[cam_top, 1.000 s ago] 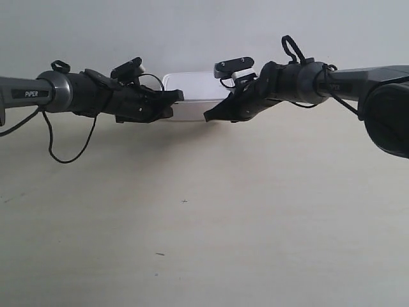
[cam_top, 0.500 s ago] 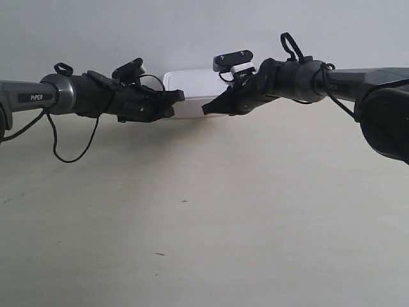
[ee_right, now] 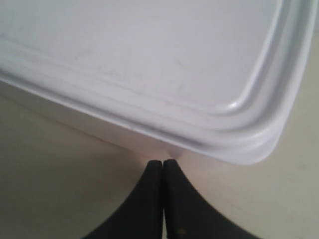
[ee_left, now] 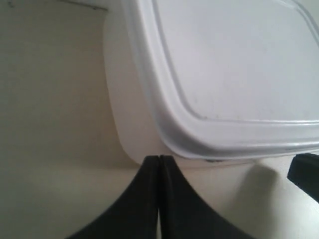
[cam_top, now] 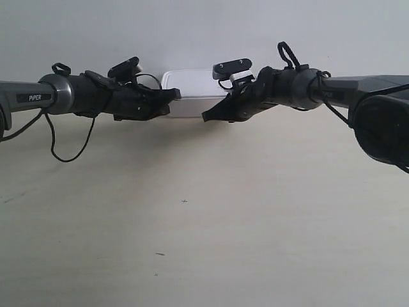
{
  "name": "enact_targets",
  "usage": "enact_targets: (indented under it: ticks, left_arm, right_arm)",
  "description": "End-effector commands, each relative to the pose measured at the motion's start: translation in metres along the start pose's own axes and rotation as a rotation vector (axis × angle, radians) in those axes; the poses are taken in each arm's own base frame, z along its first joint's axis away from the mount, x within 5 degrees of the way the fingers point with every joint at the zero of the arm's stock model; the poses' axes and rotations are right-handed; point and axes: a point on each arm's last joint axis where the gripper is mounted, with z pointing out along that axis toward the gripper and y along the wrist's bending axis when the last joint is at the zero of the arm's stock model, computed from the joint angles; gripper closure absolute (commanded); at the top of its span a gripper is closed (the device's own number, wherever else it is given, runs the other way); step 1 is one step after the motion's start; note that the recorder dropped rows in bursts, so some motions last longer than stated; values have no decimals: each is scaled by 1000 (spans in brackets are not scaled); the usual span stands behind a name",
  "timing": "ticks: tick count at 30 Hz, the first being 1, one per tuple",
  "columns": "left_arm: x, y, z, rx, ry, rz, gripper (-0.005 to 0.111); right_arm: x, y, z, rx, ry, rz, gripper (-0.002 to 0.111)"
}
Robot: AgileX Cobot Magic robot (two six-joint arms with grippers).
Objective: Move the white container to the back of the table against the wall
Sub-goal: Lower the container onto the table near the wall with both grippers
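The white container [cam_top: 189, 96] sits on the beige table [cam_top: 204, 211] at the back, close to the grey-white wall [cam_top: 192, 32]; whether it touches the wall I cannot tell. My left gripper [ee_left: 158, 157] is shut and empty, its tips pressed against a lower corner of the container [ee_left: 229, 74]. My right gripper [ee_right: 163, 161] is shut too, tips touching the container's [ee_right: 149, 64] side wall under the lid rim. In the exterior view the two grippers [cam_top: 174, 96] [cam_top: 208, 116] flank the box from either side.
A loose black cable [cam_top: 67, 144] hangs from the arm at the exterior view's left. The bulky dark base [cam_top: 383, 121] of the arm at the exterior view's right fills the right edge. Tiny dark specks [cam_top: 184, 201] mark the table.
Both arms and the container have shifted slightly farther back toward the wall. The grippers stay shut against the box.
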Motion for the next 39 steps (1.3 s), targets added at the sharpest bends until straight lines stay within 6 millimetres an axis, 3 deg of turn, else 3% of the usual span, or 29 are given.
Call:
enact_targets:
  ticks: [1, 39]
  left_arm:
    - [-4, 4, -2, 0, -9, -7, 107]
    - [-3, 0, -8, -2, 52, 30, 107]
  right_arm:
    - [-7, -3, -3, 10, -35, 1, 108]
    - [-16, -1, -15, 4, -20, -19, 108]
